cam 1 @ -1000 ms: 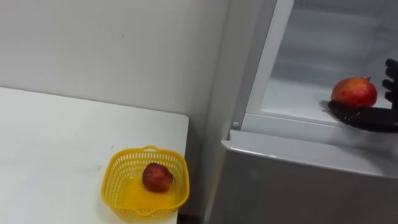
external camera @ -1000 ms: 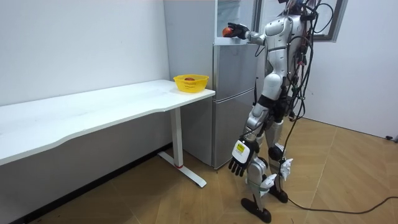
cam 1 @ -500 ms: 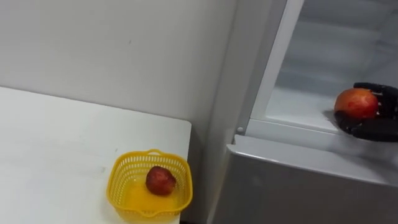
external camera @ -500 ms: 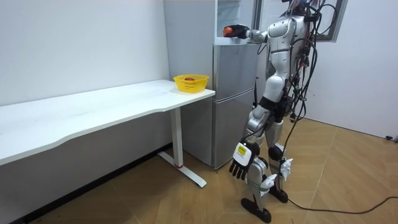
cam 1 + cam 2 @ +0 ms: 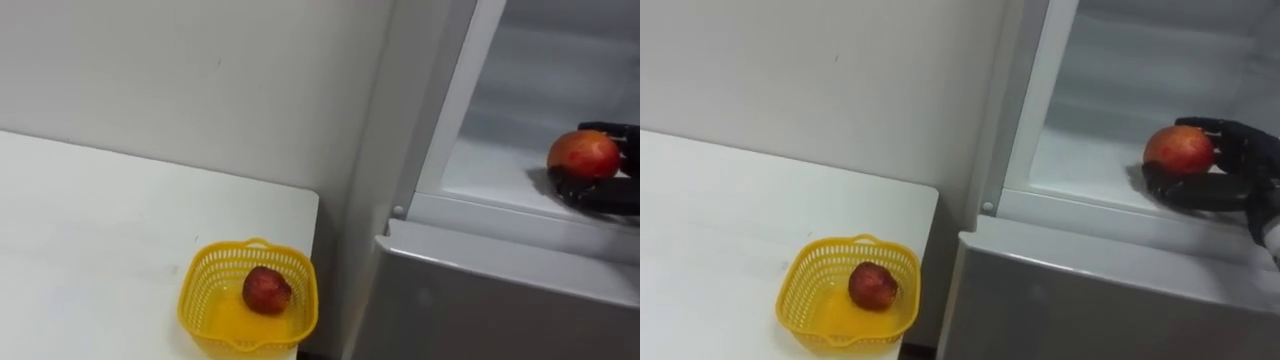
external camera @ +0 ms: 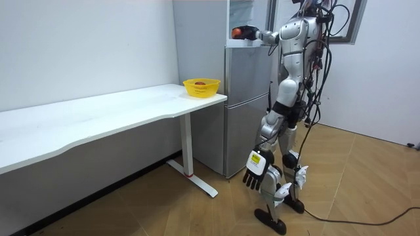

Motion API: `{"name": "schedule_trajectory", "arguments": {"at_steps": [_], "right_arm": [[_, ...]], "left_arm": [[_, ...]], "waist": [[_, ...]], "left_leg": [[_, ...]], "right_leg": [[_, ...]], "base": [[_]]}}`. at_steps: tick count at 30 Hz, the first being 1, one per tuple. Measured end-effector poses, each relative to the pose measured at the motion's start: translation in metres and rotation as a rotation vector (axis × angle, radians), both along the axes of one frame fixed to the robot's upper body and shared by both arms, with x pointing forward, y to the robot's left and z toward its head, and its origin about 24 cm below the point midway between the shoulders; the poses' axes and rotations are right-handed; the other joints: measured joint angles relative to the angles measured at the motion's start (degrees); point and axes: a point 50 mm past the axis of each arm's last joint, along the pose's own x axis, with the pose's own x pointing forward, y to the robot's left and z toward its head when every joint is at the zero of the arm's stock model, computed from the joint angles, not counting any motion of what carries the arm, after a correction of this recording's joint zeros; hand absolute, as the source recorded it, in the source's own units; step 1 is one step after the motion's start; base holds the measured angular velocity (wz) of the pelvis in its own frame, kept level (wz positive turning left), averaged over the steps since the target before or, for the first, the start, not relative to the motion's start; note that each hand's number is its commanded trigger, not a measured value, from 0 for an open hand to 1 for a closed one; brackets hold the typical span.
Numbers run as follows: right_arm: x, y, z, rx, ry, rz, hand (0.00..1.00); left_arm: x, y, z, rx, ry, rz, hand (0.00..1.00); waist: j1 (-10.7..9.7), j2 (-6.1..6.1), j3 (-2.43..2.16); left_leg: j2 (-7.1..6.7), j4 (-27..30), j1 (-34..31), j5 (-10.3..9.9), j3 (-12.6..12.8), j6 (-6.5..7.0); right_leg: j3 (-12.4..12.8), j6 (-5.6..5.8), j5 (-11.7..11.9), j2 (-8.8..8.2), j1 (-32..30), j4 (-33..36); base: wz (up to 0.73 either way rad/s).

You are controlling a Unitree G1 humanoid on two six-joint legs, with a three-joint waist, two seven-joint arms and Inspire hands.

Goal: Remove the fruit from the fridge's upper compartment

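White table (image 5: 100,230): yellow basket (image 5: 200,285) at far right corner, right by the edge, w/ dark red fruit (image 5: 266,290) in it. Upper fridge shelf (image 5: 500,170): red-orange fruit (image 5: 583,153) near front edge; can't tell if resting.

Two red fruits (image 5: 1179,150) (image 5: 871,285), one yellow basket (image 5: 792,290)

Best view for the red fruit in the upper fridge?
Right eye view: the red fruit shows whole, with the right robot hand curled round it. The left eye view crowds both against its right edge. The room view shows the fruit as a small speck.
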Motion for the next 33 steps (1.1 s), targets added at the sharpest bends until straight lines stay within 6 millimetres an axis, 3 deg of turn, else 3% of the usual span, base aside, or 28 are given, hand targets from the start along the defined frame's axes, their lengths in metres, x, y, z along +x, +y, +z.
{"name": "schedule_trajectory", "arguments": {"at_steps": [8,10,13,18,23,25,29,31,33], "right_arm": [[0.001,0.009,0.010,-0.040,-0.034,0.024,1.00],[0.000,0.018,0.019,-0.060,-0.073,0.058,1.00],[-0.007,0.036,0.030,-0.103,-0.130,0.126,1.00],[-0.027,0.065,0.043,-0.219,-0.239,0.186,1.00],[-0.049,0.088,0.040,-0.220,-0.335,0.224,1.00],[-0.057,0.099,0.037,-0.196,-0.363,0.245,1.00],[-0.067,0.107,0.042,-0.194,-0.419,0.252,1.00],[-0.073,0.111,0.044,-0.202,-0.447,0.254,1.00],[-0.080,0.113,0.048,-0.212,-0.482,0.240,1.00]], "left_arm": [[0.002,0.000,0.000,0.005,-0.010,-0.002,0.00],[0.005,0.000,0.000,-0.004,-0.020,-0.006,0.00],[0.008,-0.001,0.000,-0.016,-0.030,-0.009,0.00],[0.013,-0.002,0.000,-0.016,-0.062,-0.022,0.00],[0.012,-0.004,-0.001,-0.004,-0.071,-0.023,0.00],[0.009,-0.007,-0.003,-0.007,-0.062,-0.017,0.00],[0.006,-0.013,-0.005,-0.023,-0.057,-0.010,0.00],[0.005,-0.017,-0.006,-0.037,-0.064,-0.011,0.00],[0.003,-0.018,-0.006,-0.041,-0.068,-0.012,0.00]], "waist": [[0.09,-0.09,0.12],[0.09,0.53,0.26],[-0.11,1.57,-0.16],[-0.26,2.06,-0.25],[-0.34,2.85,0.24],[-1.28,3.43,0.46],[-2.42,4.57,-0.18],[-3.13,5.53,-0.72],[-3.25,5.77,-0.81]], "left_leg": [[0.01,-0.11,-0.22,-0.01,0.31,-0.01],[0.06,-0.09,-0.46,-0.02,0.84,-0.03],[0.03,0.02,-1.08,-0.01,1.05,-0.02],[0.08,0.13,-1.21,0.01,1.17,-0.01],[0.27,0.26,-1.15,-0.01,1.83,0.01],[0.34,0.13,-1.63,-0.11,2.11,0.09],[0.38,0.23,-2.72,-0.12,2.38,0.12],[0.49,0.12,-2.45,-0.10,2.66,0.12],[0.80,-0.02,-2.27,-0.09,3.22,0.09]], "right_leg": [[-1.39,0.00,0.00,-0.02,-0.39,0.01],[-1.55,0.00,0.00,-0.05,-0.79,0.04],[-1.34,0.00,0.00,-0.12,-1.51,0.07],[0.08,0.00,0.00,-0.15,-1.64,0.06],[1.44,0.00,0.00,-0.19,-1.70,0.10],[1.60,0.00,0.00,-0.16,-2.12,0.24],[1.74,-0.14,0.09,-0.17,-3.32,0.52],[1.76,-0.14,0.09,-0.15,-3.37,0.99],[1.78,-0.14,0.09,-0.01,-3.47,1.24]], "base": [[-0.01],[-0.10],[-0.02],[-0.02],[-0.06],[-0.08],[-0.07],[0.00],[-0.10]]}}
